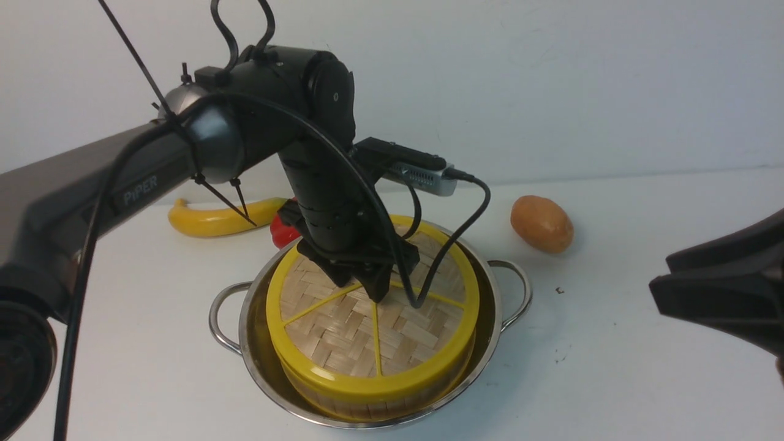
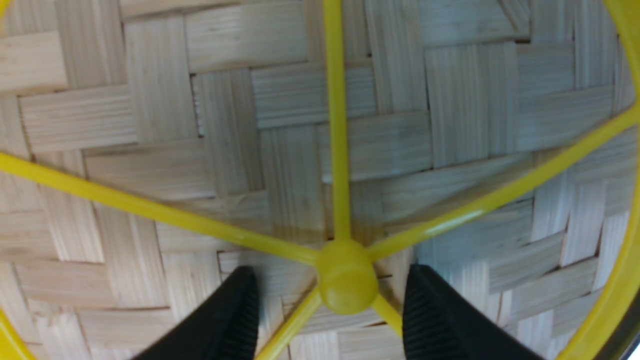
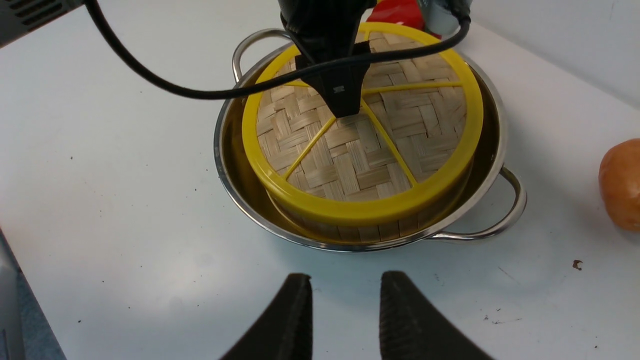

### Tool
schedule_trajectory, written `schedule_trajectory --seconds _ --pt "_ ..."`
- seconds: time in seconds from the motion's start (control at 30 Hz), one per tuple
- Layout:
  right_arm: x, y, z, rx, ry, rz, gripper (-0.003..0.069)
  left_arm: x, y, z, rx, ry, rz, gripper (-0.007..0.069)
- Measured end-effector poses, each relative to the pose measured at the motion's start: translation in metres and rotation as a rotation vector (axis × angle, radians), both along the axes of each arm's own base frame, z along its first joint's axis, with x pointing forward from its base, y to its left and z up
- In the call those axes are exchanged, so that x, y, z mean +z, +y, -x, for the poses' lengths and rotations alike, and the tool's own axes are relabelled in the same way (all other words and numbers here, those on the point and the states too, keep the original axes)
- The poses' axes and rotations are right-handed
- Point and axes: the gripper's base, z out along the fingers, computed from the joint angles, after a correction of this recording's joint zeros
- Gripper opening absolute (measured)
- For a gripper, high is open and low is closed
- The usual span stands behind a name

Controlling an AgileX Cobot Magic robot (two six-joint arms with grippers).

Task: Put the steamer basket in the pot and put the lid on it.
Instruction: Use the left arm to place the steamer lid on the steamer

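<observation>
The steel pot (image 1: 488, 318) stands on the white table. The steamer basket (image 1: 367, 407) sits inside it; only its bamboo side wall shows. The lid (image 1: 349, 331) lies flat on top of the basket and hides its contents. My left gripper (image 1: 376, 291) points down at the lid's centre. In the left wrist view my left gripper (image 2: 330, 270) is open, its fingers either side of the yellow knob (image 2: 346, 282) with a gap on both sides. My right gripper (image 3: 345, 276) is open and empty above the table, to the right of the pot (image 3: 495, 150).
A yellow banana (image 1: 214, 220) and a red pepper (image 1: 283, 231) lie behind the pot on the left. A brown potato (image 1: 542, 223) lies behind it on the right. My left arm's cable hangs over the lid (image 3: 350, 160).
</observation>
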Motion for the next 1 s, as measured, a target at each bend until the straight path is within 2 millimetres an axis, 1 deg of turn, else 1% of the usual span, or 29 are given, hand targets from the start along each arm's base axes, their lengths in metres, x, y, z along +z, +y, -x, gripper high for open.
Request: schedule_trajectory --seconds 0.4,0.5,0.6,0.63,0.7,0.83,0.9,1.0 --pt "0.0000 0.0000 0.0000 0.003 -0.003 0.002 0.0190 0.0001 -0.0028 -0.0011 0.007 -0.009 0.031 0.0370" --pt "0.0000 0.0000 0.0000 0.004 -0.005 0.003 0.0192 0.0002 -0.0029 -0.0015 0.007 -0.013 0.032 0.0341" --pt "0.0000 0.0000 0.0000 0.004 -0.005 0.003 0.0191 0.0002 -0.0027 -0.0018 0.006 -0.017 0.030 0.0275" --pt "0.0000 0.0000 0.0000 0.004 -0.005 0.003 0.0191 0.0002 -0.0027 -0.0018 0.005 -0.017 0.030 0.0275" --pt "0.0000 0.0000 0.0000 0.004 -0.005 0.003 0.0191 0.0002 -0.0026 -0.0019 0.003 -0.018 0.028 0.0223" --pt "0.0000 0.0000 0.0000 0.004 -0.005 0.003 0.0191 0.0016 -0.0034 -0.0030 0.001 -0.035 0.039 0.0160" --pt "0.0000 0.0000 0.0000 0.004 -0.005 0.003 0.0191 0.0016 -0.0036 -0.0033 -0.003 -0.039 0.040 0.0139" --pt "0.0000 0.0000 0.0000 0.004 -0.005 0.003 0.0191 0.0019 -0.0031 -0.0037 -0.006 -0.043 0.035 0.0133"
